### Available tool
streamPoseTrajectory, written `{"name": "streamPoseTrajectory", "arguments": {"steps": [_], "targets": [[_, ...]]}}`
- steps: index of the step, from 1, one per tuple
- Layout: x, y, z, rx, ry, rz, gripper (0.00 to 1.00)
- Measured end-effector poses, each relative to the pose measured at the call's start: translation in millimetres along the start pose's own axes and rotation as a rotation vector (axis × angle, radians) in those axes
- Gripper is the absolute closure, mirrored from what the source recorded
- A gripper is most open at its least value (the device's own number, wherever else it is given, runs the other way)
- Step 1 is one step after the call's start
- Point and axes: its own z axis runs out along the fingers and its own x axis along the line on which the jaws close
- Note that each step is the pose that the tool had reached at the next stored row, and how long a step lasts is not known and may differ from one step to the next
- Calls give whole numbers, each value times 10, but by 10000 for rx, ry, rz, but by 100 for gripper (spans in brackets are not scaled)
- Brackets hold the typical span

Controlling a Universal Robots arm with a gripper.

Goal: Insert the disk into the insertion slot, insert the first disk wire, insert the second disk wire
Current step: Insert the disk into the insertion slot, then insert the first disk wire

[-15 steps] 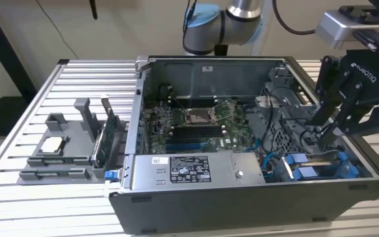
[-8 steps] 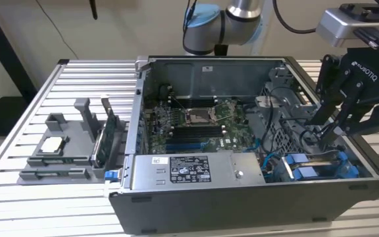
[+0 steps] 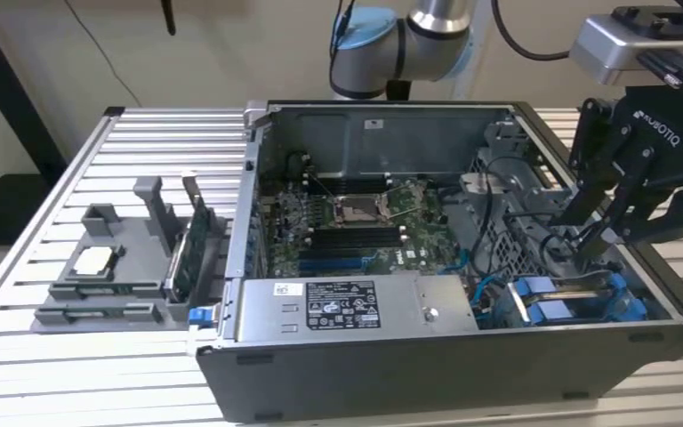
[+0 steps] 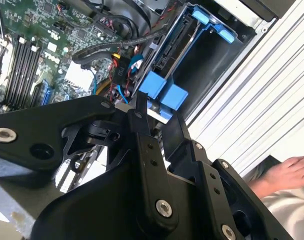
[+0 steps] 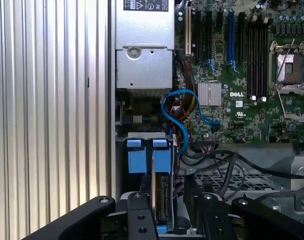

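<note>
Between spread claw (image 5: pixel 168 202) jaws, nothing gripped: disk (image 5: pixel 162 192) edge-on, just beyond them.

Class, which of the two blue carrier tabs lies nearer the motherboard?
The blue tab beside the blue cable; the other tab sits by the case wall.

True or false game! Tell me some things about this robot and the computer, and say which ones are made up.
1. The computer case lies open. True.
2. The gripper is far away from the computer. False: it reaches into the case, right by the disk in its blue frame.
3. A blue cable curls inside the case. True.
4. The table is smooth wood. False: it is ribbed metal.
</note>
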Motion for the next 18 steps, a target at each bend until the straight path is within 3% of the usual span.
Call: {"name": "streamPoseTrajectory", "arguments": {"steps": [4,6,11,12,18], "targets": [[-6,0,2,3,-30,-2,60],[-10,0,9,5,-130,-6,60],[-15,-1,32,17,-462,-26,60],[-22,-1,37,20,-494,-29,60],[-119,-13,66,22,-500,-52,60]]}}
